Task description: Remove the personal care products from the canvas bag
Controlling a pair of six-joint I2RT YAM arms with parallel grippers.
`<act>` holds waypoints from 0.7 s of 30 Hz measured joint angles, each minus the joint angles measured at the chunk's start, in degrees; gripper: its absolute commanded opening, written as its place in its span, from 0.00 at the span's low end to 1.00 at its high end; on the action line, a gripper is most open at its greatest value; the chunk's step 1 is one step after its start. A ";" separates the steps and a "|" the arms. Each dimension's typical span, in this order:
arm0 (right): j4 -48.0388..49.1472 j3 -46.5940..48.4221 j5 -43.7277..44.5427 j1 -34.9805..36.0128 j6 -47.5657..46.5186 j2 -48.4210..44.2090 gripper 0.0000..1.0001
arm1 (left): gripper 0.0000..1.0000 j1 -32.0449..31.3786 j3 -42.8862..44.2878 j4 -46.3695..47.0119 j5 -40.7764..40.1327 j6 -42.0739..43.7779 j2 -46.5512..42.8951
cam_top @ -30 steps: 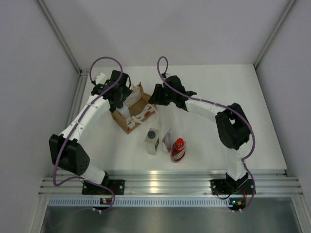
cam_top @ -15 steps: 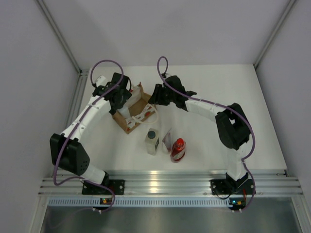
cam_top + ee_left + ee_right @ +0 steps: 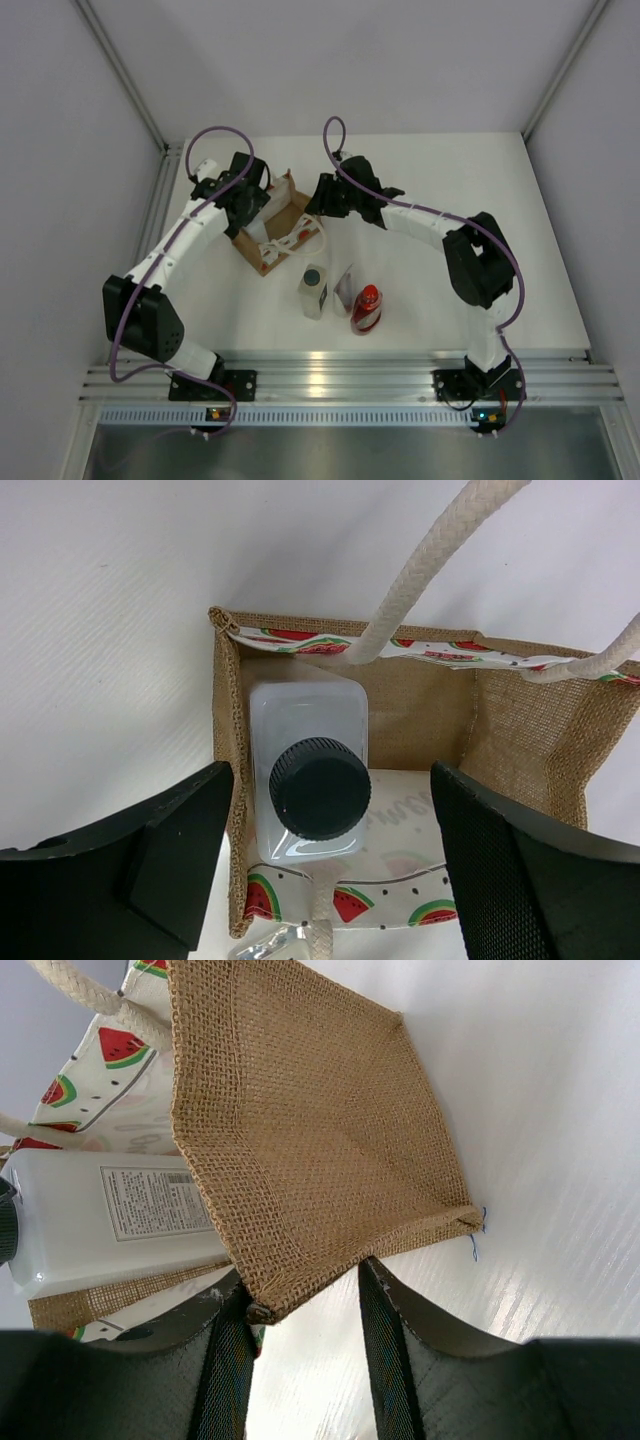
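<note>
The canvas bag [image 3: 285, 218] stands upright at the back of the table, its mouth towards my left gripper [image 3: 252, 200]. In the left wrist view the bag [image 3: 520, 730] holds a white bottle with a dark round cap [image 3: 318, 788]. My left gripper [image 3: 330, 810] is open at the mouth, one finger outside the bag's wall, the bottle between the jaws and untouched. My right gripper [image 3: 305, 1295] is part open at the bag's burlap edge [image 3: 300, 1110]. The bottle's labelled side [image 3: 100, 1220] shows there. Another white bottle [image 3: 313, 290], the white tube [image 3: 345, 285] and the red bottle [image 3: 366, 308] stand in front.
White rope handles [image 3: 430, 550] loop over the bag's mouth. The three items outside the bag stand close together near the front middle. Grey walls and a metal rail [image 3: 330, 375] bound the table.
My left gripper has shifted slightly at the bag's mouth. The right arm, the bag and the three items in front have not visibly moved.
</note>
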 measured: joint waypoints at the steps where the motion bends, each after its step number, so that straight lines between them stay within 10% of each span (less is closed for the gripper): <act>1: 0.00 0.00 0.00 0.00 0.00 0.00 0.41 | 0.85 0.00 0.00 0.00 -0.04 0.02 -0.22; 21: 0.00 0.00 0.00 0.00 0.02 0.02 0.41 | 0.85 0.00 1.09 0.15 0.66 0.00 -1.64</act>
